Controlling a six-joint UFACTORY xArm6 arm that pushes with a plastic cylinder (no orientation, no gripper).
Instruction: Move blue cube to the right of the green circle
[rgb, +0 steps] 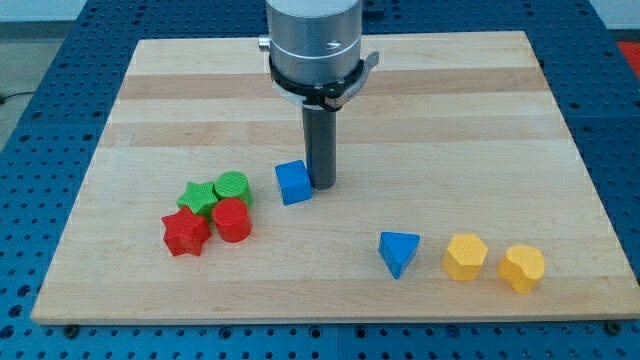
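The blue cube (293, 182) sits on the wooden board left of centre. The green circle (232, 186) lies a short way to the cube's left, with a small gap between them. My tip (321, 184) rests on the board right beside the cube's right side, touching or nearly touching it. The rod rises from there to the arm's grey flange at the view's top.
A green star (200, 198), a red circle (231, 219) and a red star (186, 233) cluster around the green circle. A blue triangle (399, 252), a yellow hexagon (465, 257) and a yellow heart (522, 267) line the view's lower right.
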